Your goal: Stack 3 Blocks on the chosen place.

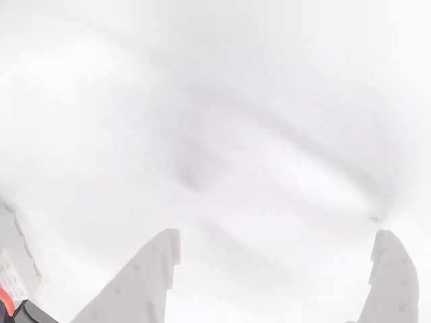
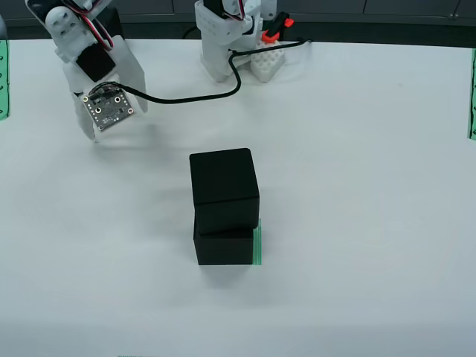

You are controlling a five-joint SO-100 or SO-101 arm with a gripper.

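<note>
In the view from above, black blocks stand stacked in the middle of the white table: a top block sits slightly askew on a lower block. Beneath them the chosen place shows as a thin green striped edge on the stack's right side. My gripper hangs over the table at the upper left, well away from the stack. In the view that rides on the gripper, the gripper is open, its white fingers spread wide over bare white table with nothing between them.
The arm's white base stands at the table's far edge, with a black cable trailing from it to the gripper. Narrow green striped strips lie at the left edge and right edge.
</note>
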